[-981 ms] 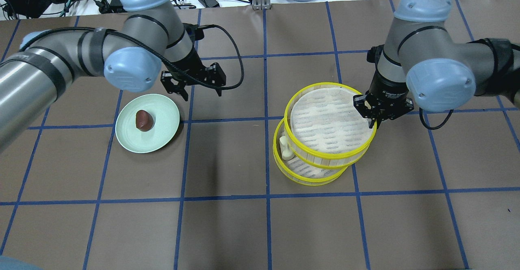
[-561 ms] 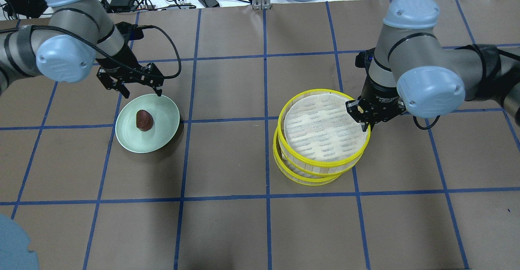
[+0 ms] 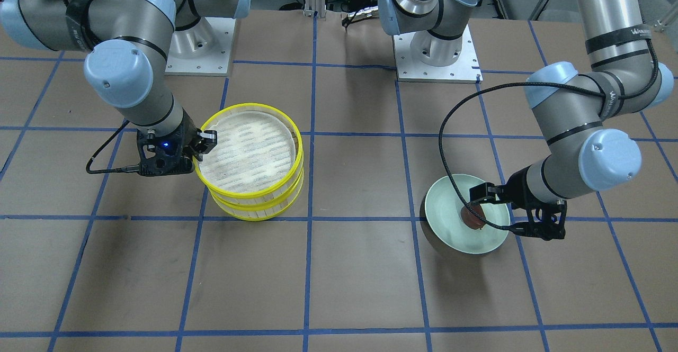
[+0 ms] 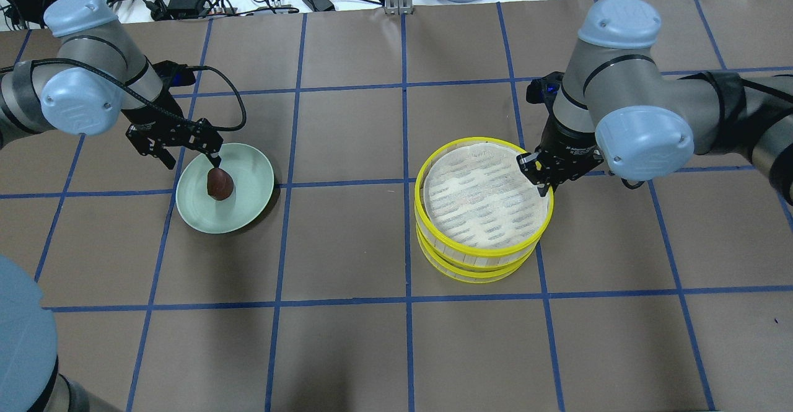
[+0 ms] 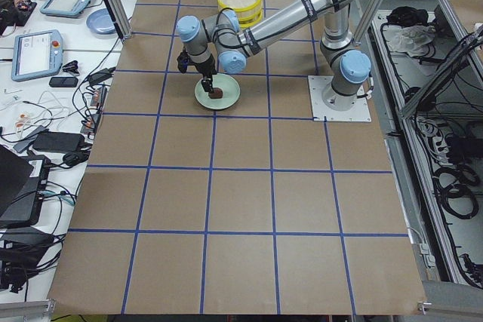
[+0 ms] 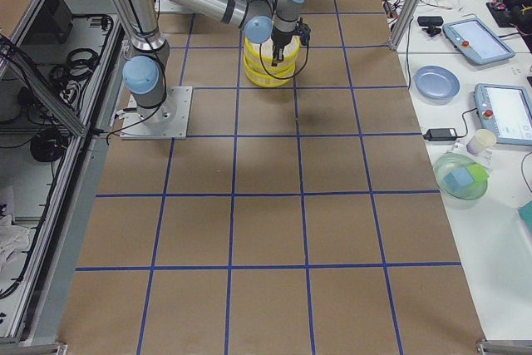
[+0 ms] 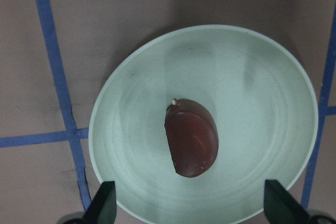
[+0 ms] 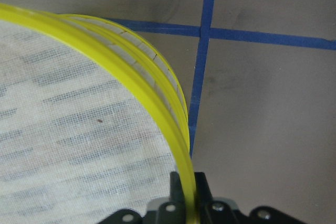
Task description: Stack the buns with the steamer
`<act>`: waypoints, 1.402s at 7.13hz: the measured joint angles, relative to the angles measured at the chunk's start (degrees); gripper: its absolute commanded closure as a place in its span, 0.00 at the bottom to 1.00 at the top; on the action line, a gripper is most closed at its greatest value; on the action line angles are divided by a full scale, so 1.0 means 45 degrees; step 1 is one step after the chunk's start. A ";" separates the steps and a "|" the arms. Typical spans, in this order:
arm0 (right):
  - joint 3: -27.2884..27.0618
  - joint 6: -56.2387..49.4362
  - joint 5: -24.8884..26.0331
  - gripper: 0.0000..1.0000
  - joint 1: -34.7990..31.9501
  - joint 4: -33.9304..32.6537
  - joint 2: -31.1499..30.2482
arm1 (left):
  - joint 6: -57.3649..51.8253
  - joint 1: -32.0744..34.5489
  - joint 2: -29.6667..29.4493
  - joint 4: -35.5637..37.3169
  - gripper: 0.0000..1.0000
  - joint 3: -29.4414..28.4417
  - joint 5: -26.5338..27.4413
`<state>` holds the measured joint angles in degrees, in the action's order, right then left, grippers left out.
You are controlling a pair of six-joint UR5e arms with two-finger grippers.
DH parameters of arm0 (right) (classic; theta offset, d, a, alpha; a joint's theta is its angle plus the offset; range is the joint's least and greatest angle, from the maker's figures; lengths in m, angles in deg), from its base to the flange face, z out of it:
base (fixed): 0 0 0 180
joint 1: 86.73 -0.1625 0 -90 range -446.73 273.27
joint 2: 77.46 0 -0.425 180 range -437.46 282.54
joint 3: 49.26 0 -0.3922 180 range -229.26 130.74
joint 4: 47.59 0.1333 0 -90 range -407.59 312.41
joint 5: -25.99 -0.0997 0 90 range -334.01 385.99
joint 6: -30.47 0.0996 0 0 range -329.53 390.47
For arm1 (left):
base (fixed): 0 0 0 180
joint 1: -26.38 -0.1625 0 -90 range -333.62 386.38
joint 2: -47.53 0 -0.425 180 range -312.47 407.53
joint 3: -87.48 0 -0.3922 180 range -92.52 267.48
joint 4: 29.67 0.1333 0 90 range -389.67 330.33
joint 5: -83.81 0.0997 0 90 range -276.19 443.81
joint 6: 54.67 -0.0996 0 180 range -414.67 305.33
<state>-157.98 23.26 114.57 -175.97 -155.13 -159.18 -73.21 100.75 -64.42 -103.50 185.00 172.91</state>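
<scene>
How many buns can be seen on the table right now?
1. A brown bun lies on the green plate by the left gripper. Another could be hidden inside the stacked steamer trays.
</scene>
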 measured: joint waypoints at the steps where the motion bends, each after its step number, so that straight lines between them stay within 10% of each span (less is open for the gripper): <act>1: 0.0000 -0.0129 0.0069 1.00 -0.0007 -0.0005 0.0096 | 0.0010 -0.0002 -0.0325 0.0012 0.00 0.0005 -0.0088; 3: 0.0000 -0.0204 0.0159 1.00 -0.0013 0.0009 0.0174 | 0.0234 -0.0004 -0.0872 0.0170 0.08 0.0010 -0.0440; 6: 0.0000 -0.0193 0.0114 1.00 -0.0026 0.0124 0.0330 | 0.0769 -0.0008 -0.1334 0.0287 1.00 0.0010 -0.1057; 8: 0.0000 -0.0097 0.0125 0.71 -0.0061 0.0249 0.0373 | 0.0701 -0.0010 -0.1409 0.0293 1.00 -0.0003 -0.1039; 10: -0.0003 -0.0063 0.0168 0.71 -0.0071 0.0284 0.0452 | 0.0659 -0.0005 -0.1276 0.0290 1.00 -0.0152 -0.1023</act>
<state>-157.99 22.97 115.33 -176.29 -153.85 -157.14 -70.24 100.73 -70.16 -102.19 184.31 168.30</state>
